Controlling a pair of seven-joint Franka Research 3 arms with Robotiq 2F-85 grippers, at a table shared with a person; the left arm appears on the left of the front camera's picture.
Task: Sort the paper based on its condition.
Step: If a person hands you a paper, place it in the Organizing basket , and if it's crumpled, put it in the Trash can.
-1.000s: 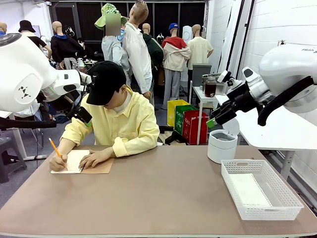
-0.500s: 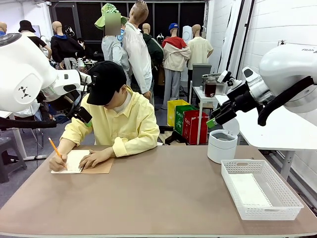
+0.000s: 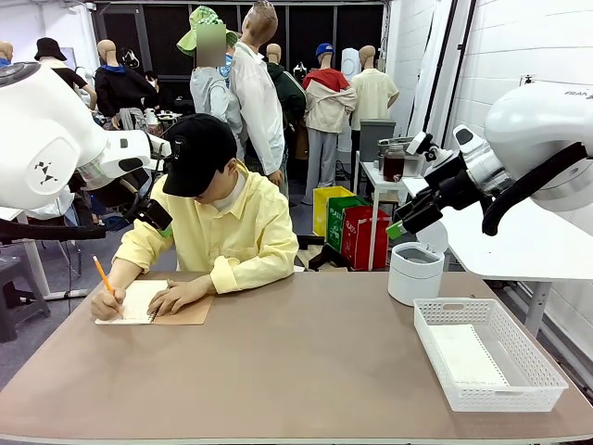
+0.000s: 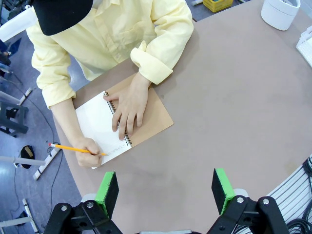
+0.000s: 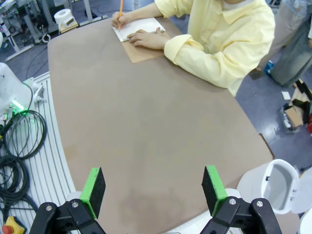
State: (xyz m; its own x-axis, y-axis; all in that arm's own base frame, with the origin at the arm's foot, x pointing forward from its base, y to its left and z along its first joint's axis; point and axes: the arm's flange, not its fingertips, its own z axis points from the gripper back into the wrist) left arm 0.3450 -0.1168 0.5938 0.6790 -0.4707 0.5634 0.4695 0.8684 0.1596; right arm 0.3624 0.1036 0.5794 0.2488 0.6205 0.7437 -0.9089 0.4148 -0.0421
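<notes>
front view: left gripper (image 3: 161, 224) at 9 o'clock, right gripper (image 3: 399, 227) at 2, both high. paper (image 3: 461, 356) seemingly flat in the basket (image 3: 505, 396) at 4; notebook (image 3: 137, 302) at 8 under a person's hand (image 3: 178, 297). best to wait for a loose sheet.
left wrist view: spread wide, gripping nothing; bare table (image 4: 234, 97) at 2.
right wrist view: likewise released; bin (image 5: 280, 185) at 4 by the table edge.

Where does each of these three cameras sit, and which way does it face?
Front: between the arms, facing across the table at the writing person; left arm, right arm at the sides.
Left wrist: overhead, facing down on the notebook; open left gripper at bottom.
Right wrist: overhead, facing along the table toward the person; open right gripper at bottom.
Shared: all three show the notebook.
</notes>
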